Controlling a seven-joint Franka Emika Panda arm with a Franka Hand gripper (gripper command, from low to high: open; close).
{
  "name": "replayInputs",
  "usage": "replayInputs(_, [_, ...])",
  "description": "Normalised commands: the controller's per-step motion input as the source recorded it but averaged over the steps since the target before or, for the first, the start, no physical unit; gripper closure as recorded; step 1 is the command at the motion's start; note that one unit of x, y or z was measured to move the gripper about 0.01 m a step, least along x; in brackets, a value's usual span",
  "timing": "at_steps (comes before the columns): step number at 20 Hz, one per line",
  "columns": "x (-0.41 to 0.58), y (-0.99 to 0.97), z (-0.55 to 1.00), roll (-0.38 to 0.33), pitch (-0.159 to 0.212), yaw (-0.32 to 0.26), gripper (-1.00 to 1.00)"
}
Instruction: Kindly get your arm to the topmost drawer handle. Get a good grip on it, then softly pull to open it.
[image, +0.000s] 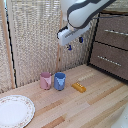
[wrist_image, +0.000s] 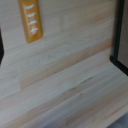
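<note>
The white arm (image: 82, 12) reaches in from the top of the exterior view. My gripper (image: 75, 43) hangs above the wooden table with its small dark blue fingers (image: 70, 47) apart and nothing between them. It is well to the exterior view's left of the cabinet. The upper dark brown drawer (image: 111, 25) carries a thin silver handle (image: 116, 32). A matching lower drawer front (image: 107, 52) with its own silver bar (image: 108, 59) sits beneath it. Both fronts look closed. The wrist view shows part of a finger at its left edge and no handle.
A pink cup (image: 45, 80) and a blue cup (image: 60, 80) stand on the table (image: 100, 100), with an orange block (image: 78, 87) (wrist_image: 31, 20) beside them. A patterned plate (image: 15, 110) lies at the front. A woven screen (image: 35, 35) backs the scene. A dark cabinet edge (wrist_image: 121, 35) shows in the wrist view.
</note>
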Motion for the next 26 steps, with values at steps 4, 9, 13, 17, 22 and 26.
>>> replayInputs(4, [0.044,-0.13,0.18,-0.326,-0.007,0.079,-1.00])
replayInputs(9, [0.054,-0.03,0.38,-0.277,0.000,0.078,-1.00])
replayInputs(13, [0.018,-0.14,0.11,-0.345,0.000,0.069,-1.00])
replayInputs(17, [0.000,-0.27,-0.10,-0.375,-0.012,0.078,-1.00])
replayInputs(22, [0.000,-0.29,-0.17,-0.375,-0.020,0.079,-1.00])
replayInputs(26, [-0.001,-0.14,0.15,-0.317,-0.009,0.109,-1.00])
